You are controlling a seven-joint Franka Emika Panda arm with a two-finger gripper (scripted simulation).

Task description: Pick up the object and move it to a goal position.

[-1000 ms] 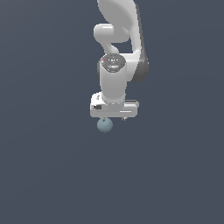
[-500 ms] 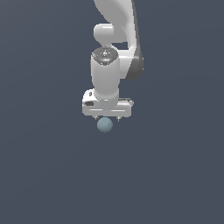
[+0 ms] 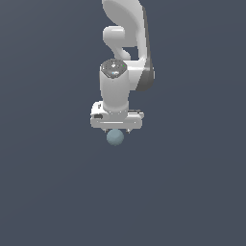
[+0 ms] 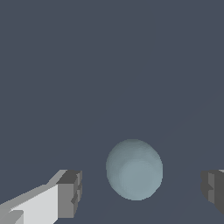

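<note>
I am looking down through the wrist view at the sphere (image 4: 134,169), which is sitting between the two fingers (image 4: 70,194) with clear gaps on both sides. The gripper (image 4: 142,190) is standing wide, touching nothing. In the exterior view the sphere (image 3: 115,137) is showing just under the gripper (image 3: 116,129), against the plain dark floor (image 3: 48,192).
</note>
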